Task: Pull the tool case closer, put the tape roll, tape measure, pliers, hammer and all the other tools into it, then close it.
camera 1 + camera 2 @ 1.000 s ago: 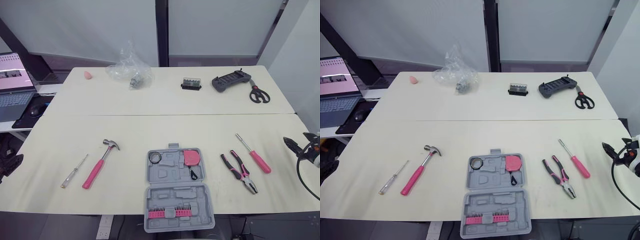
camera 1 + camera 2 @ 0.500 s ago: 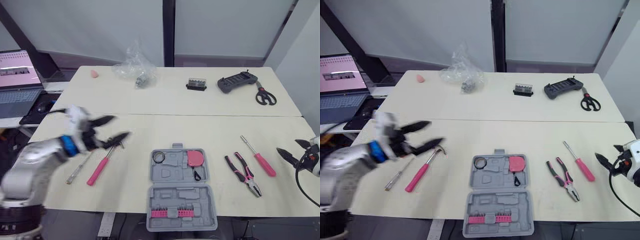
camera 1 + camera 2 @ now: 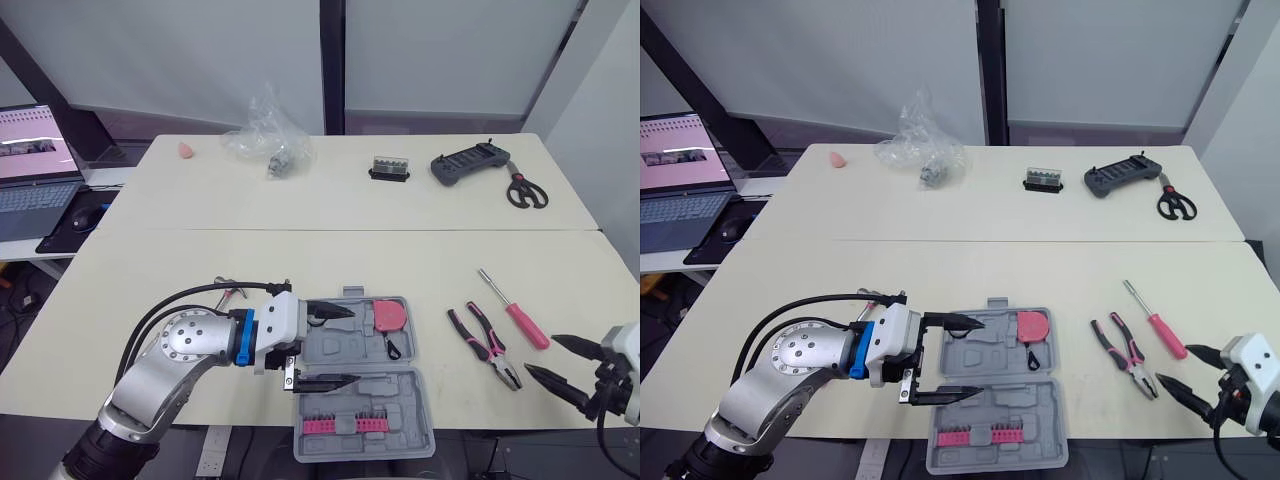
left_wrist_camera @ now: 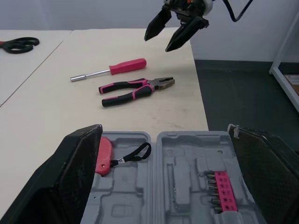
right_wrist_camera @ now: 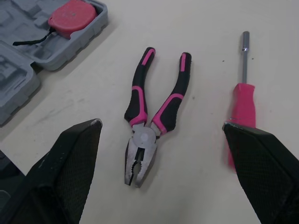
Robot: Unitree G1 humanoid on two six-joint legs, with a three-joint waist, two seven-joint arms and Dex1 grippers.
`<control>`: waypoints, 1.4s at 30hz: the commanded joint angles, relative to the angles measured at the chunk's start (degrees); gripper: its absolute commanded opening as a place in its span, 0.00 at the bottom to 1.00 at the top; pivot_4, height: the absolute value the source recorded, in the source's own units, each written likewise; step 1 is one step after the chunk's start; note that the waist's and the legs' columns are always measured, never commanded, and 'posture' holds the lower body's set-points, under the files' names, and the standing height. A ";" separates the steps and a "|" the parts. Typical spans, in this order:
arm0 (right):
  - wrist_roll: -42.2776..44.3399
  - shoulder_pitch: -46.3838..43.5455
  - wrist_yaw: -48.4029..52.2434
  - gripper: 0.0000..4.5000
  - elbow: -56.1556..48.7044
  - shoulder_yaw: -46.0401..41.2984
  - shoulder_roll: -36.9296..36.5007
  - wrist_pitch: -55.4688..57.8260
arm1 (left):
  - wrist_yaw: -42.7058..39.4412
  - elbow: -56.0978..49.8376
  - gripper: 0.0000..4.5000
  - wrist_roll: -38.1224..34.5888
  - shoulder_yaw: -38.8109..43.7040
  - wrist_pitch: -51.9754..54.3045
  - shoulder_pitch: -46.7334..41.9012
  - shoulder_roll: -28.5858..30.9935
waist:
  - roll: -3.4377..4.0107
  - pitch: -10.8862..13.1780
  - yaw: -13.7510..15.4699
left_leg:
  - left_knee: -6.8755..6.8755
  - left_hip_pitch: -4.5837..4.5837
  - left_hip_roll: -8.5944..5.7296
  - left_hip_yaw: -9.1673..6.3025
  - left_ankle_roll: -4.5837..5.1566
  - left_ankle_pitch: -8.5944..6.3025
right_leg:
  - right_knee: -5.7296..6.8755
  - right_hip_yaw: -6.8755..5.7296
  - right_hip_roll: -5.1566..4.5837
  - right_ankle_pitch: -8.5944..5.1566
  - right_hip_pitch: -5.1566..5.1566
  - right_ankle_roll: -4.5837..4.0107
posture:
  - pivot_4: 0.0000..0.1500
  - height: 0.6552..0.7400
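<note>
Near the front edge of the worktop, the grey tool case lies open, with the pink tape measure seated in its far half. The left hand hovers over the case's left side, fingers spread wide. Right of the case lie the pliers and a pink screwdriver. Just beyond them, the right hand hangs wide open.

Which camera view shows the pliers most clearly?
The right wrist view: the pliers lie close, head and handles plain. The left wrist view shows them whole but farther off. The eye views show them small, right of the tool case.
</note>
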 commanded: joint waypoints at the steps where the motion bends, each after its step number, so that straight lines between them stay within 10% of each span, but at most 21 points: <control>1: -3.05 -2.02 -2.57 0.98 -0.35 3.14 1.09 -1.05 | 0.09 -0.84 1.00 0.86 -0.05 -0.89 -0.13 -0.04 | -0.01 0.01 -0.10 | 0.00 0.00 0.00 0.01 0.00 0.00 | -0.01 0.01 0.00 0.00 0.00 0.00 | 1.00 1.00; 25: -14.45 -6.82 -18.11 0.98 0.25 15.33 7.86 4.98 | 3.83 -5.23 1.00 -0.64 1.11 2.76 2.82 0.03 | -0.01 -0.01 0.13 | -0.01 -0.01 -0.01 -0.04 0.00 0.00 | -0.03 0.00 0.00 0.00 -0.01 0.00 | 1.00 1.00; 34: -14.66 -5.81 -19.10 0.49 -1.06 16.56 8.74 5.67 | 4.14 -5.68 1.00 -0.76 1.24 3.07 3.25 0.02 | -0.04 -0.02 0.12 | -0.01 -0.01 -0.01 -0.04 0.00 0.00 | -0.02 0.00 0.00 0.00 -0.01 0.00 | 1.00 1.00; 42: -14.60 -5.85 -19.15 0.28 -0.31 16.47 9.06 4.75 | 4.38 -5.87 1.00 -0.85 1.24 2.80 3.48 0.04 | -0.06 -0.03 0.08 | -0.01 0.00 0.00 -0.04 0.00 0.00 | -0.02 0.00 0.00 0.00 0.00 0.00 | 1.00 1.00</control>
